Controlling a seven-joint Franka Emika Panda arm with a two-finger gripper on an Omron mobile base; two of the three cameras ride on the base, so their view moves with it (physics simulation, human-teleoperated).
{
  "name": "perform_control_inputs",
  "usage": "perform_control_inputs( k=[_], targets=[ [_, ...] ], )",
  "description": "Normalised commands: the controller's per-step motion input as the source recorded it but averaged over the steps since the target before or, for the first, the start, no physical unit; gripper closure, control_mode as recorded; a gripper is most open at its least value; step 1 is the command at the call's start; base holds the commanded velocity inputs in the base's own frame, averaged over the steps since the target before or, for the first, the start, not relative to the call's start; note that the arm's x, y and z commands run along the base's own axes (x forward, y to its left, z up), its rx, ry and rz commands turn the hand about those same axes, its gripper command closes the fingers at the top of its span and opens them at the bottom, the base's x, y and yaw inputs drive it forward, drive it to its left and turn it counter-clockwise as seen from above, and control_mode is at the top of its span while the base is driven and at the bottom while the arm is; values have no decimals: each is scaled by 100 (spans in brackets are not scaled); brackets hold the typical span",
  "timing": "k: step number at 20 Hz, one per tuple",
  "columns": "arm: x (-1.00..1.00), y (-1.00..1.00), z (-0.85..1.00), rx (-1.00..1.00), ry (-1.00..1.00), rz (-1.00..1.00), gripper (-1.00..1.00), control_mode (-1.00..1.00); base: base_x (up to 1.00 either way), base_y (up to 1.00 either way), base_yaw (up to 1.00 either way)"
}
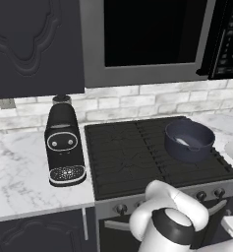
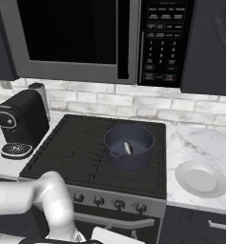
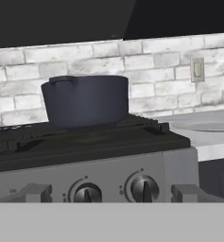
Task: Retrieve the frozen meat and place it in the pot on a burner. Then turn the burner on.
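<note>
Even, soft rendered light, no glare or harsh shadows; coarse, slightly blurry pictures with dim dark surfaces.

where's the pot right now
The pot sits on the cooktop's right rear grate in both base views, below the microwave, with the white plate on the counter to its right.

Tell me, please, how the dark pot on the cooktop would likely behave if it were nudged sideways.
The pot looks wide and low, so it would probably slide rather than tip. It sits on the ridged black grate, which might catch its base. Its thick dark walls suggest it is fairly heavy.
</note>
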Motion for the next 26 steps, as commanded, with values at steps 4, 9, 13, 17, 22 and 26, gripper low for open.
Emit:
perform_control_inputs(
  k=[4, 9, 13, 17, 22, 26],
  targets=[
    [0, -5, -17, -3, -3, 1, -100, -100, 0, 0, 0],
    [0, -1, -1, 0, -7, 1, -100, -100, 0, 0, 0],
    [0, -2, -6, -3, -1, 2, -100, -100, 0, 0, 0],
    [0, -8, -29, -16, 4, 0, -100, -100, 0, 0, 0],
    [0, -5, -30, -11, -2, 0, -100, -100, 0, 0, 0],
    [0, 0, -13, -3, -2, 0, -100, -100, 0, 0, 0]
  ],
)
